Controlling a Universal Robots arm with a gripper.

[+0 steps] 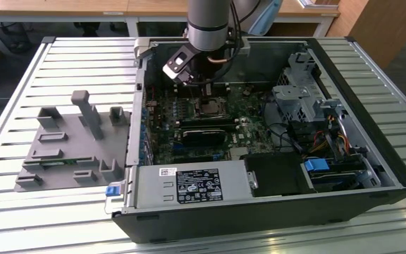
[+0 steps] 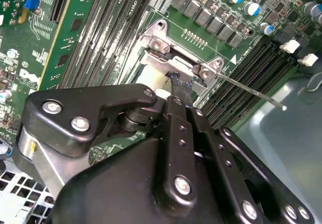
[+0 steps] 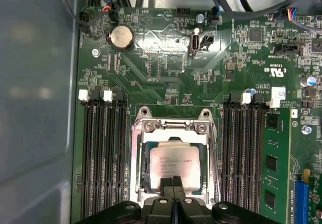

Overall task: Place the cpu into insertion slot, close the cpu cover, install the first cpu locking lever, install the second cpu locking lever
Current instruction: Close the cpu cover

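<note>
Slatted metal table [image 1: 69, 58] carrying an open black computer case [image 1: 259, 225]. A grey moulded fixture tray [image 1: 62, 143] lies outside the case, well apart from the tool on the exterior view's left. The grey cylindrical robot arm [image 1: 209, 24] reaches down into the case. It stands over the green motherboard [image 3: 166, 68] that forms the case floor beneath the tool.

The black gripper [image 3: 173, 182] has its two fingertips pressed together, with only a thin seam between them in the first wrist view and nothing pinched. In the second wrist view the tip [image 2: 179, 85] meets the near edge of the socket assembly.

Banks of long black memory slots [image 3: 103, 153] flank the tool on both sides. The insertion slot [image 3: 144, 171], a square black metal-framed socket, sits directly under the fingertips. The cpu cover [image 3: 171, 133], a thin silvery frame plate with a square window, appears to lie down over the socket. The cpu [image 3: 173, 163], a flat square chip with a silvery-grey top, rests inside the slot and shows through the window just ahead of the fingertips.

A thin metal lever rod [image 2: 251, 90] projects from a socket corner out over the memory slots beside the tool. A round silver coin battery [image 3: 121, 36] sits on the board well beyond the socket.
</note>
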